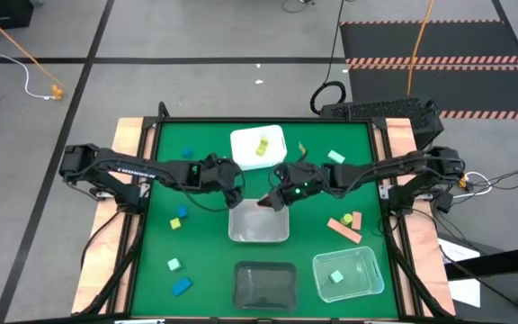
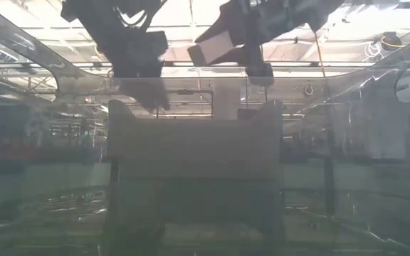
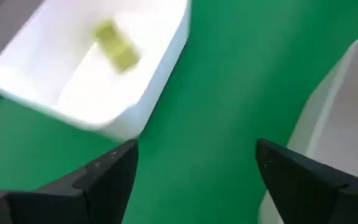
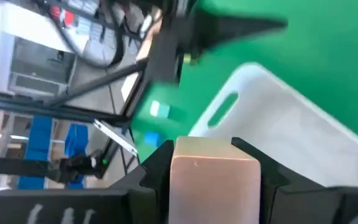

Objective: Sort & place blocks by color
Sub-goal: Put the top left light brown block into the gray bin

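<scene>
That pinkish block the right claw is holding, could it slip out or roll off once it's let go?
Probably not. The salmon block has flat faces, and the right gripper clamps two opposite sides squarely, so the hold looks secure. With square edges it should land flat in the grey tub rather than roll. It looks rigid and light.

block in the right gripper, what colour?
Salmon-tan. The block sits clamped between the right gripper fingers; right wrist view shows it best.

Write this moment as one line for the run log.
right tool: shut on salmon-tan block, above clear tub | left tool: open, empty, beside white tub
</scene>
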